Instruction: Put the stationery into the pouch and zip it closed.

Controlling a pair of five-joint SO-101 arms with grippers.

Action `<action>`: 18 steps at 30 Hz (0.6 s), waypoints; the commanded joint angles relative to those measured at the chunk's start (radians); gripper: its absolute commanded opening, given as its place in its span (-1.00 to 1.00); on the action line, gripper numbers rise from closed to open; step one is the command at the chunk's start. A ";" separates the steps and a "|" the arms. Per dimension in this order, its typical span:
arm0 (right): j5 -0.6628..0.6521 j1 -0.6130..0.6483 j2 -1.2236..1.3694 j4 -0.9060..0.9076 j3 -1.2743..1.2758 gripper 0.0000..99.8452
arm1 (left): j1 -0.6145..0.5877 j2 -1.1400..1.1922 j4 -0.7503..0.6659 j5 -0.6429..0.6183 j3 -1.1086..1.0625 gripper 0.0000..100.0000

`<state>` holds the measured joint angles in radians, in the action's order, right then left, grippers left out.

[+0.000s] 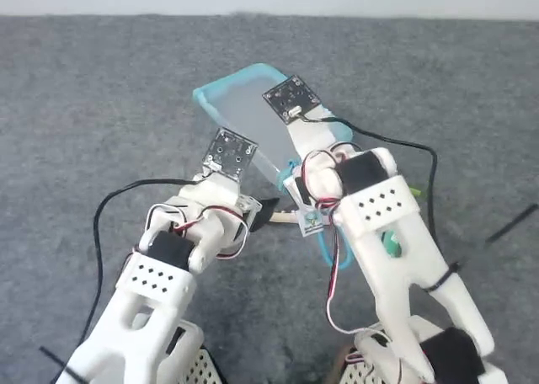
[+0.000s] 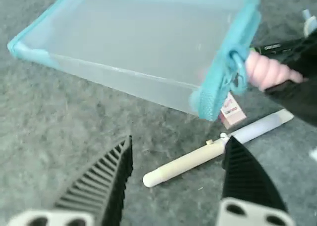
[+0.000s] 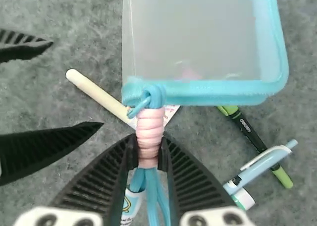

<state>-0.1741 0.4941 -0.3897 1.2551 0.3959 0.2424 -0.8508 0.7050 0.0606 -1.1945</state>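
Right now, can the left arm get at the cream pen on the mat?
Probably yes: the left gripper hangs open right above the cream pen, which lies uncovered on the mat beside the pouch.

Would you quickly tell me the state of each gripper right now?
Left gripper: open, empty, above the cream pen.
Right gripper: shut on the pink zipper pull of the pouch.

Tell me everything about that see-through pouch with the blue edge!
The pouch is a flat, see-through plastic rectangle with a turquoise fabric zipper edge on three sides. It lies on the grey table and looks empty. At one corner a ring on the zipper carries a pink coiled pull, which the right gripper pinches between its fingers. A cream pen lies just beside that corner.
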 commanded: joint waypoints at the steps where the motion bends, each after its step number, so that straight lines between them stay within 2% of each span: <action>1: 0.012 0.002 -0.077 0.012 -0.043 -0.99 | 0.015 -0.038 -0.002 -0.008 0.015 -0.43; 5: 0.012 0.004 -0.088 0.018 -0.028 -0.99 | 0.015 -0.038 -0.023 -0.008 0.012 -0.43; 10: 0.009 0.005 -0.090 0.030 -0.025 -0.99 | 0.011 -0.038 -0.121 -0.009 -0.033 -0.43; 18: 0.005 0.005 -0.163 0.045 0.028 -0.99 | 0.018 -0.032 -0.166 -0.015 -0.039 -0.43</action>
<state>-0.1741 0.4941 -0.4634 1.2965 0.4235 0.2501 -0.8523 0.5854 0.0606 -1.2436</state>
